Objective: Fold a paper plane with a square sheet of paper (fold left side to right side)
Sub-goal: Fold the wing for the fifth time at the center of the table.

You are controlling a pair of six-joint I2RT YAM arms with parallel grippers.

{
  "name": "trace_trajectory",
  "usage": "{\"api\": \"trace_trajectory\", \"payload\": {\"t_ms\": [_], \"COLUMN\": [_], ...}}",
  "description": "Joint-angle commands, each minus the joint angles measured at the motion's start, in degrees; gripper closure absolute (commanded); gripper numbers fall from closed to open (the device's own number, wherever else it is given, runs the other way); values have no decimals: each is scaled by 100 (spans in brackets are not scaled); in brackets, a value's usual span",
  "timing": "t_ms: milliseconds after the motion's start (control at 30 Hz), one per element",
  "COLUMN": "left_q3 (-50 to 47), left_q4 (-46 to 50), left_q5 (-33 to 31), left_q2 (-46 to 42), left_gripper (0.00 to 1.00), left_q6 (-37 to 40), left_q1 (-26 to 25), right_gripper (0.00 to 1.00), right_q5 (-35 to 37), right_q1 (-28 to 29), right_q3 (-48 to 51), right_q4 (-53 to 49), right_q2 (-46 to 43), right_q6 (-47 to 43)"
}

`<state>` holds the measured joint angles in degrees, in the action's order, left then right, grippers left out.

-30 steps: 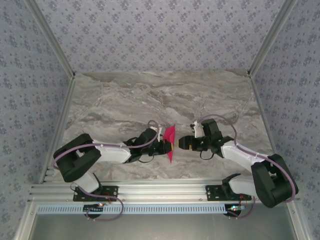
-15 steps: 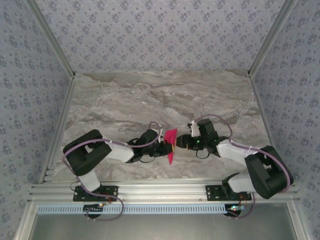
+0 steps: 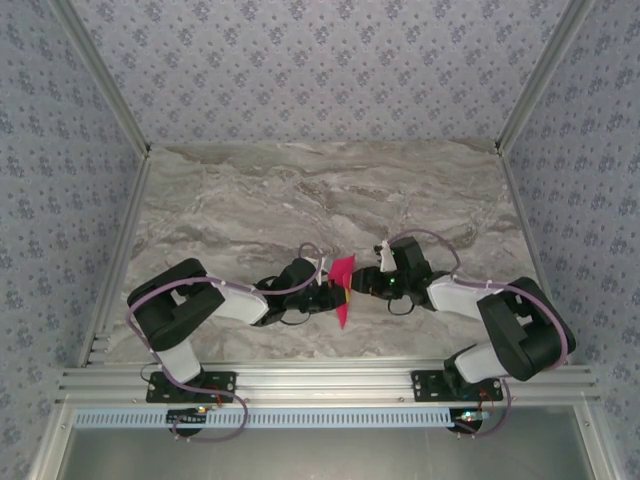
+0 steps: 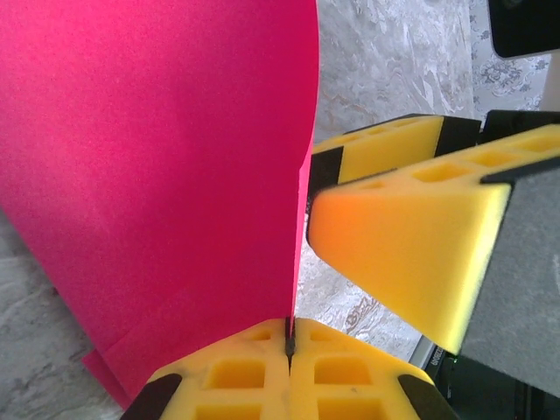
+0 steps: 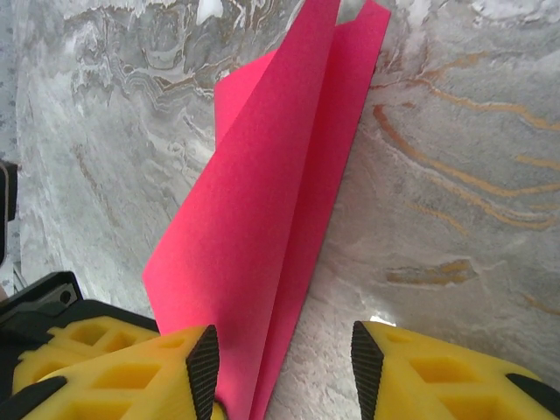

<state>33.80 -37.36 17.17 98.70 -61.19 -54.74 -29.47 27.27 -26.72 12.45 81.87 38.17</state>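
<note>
Left claw point(image 4: 289, 346) first: clamps fully shut on the folded pink sheet point(image 4: 175, 175), holds it on edge over the front middle of the marble surface point(image 3: 300, 190). Right claw point(image 5: 284, 367): gapes partway, straddles the sheet's narrow end. Reach inward low from both sides, elbows bent, tips nose to nose

Top view: fixed high behind the arm bases point(image 3: 190, 385), facing down and forward over the whole tabletop point(image 3: 250, 190). Distant; the paper point(image 3: 342, 287) is small, centre-near.

Right wrist: rides the right tool point(image 5: 282, 350), looks down past its own fingers onto the tabletop. Close.

Left wrist: rides the left tool point(image 4: 289, 346), looks out along its own fingers. Very close; the paper takes most of the frame, and the right tool comes in from the right.

Shared: all three take in the paper and the marble around it.
</note>
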Motion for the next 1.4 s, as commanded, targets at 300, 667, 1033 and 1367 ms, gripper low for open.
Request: {"api": "trace_trajectory", "payload": {"t_ms": [300, 667, 1033, 1367], "left_q3": [-32, -57, -48, -75], "left_q4": [-140, -122, -53, 181], "left_q5": [-3, -21, -29, -56], "left_q2": [27, 22, 1, -325], "left_gripper": [98, 96, 89, 82], "left_q6": [-25, -42, -32, 81], "left_q1": [34, 69, 69, 113], "right_gripper": [53, 56, 57, 57], "right_q5": [71, 311, 390, 385], "right_q1": [154, 196, 218, 221], "right_q3": [-435, -544, -631, -651], "right_q4": [218, -244, -456, -514], "right_q2": [452, 712, 963, 1050], "right_q6": [155, 171, 165, 138]}}
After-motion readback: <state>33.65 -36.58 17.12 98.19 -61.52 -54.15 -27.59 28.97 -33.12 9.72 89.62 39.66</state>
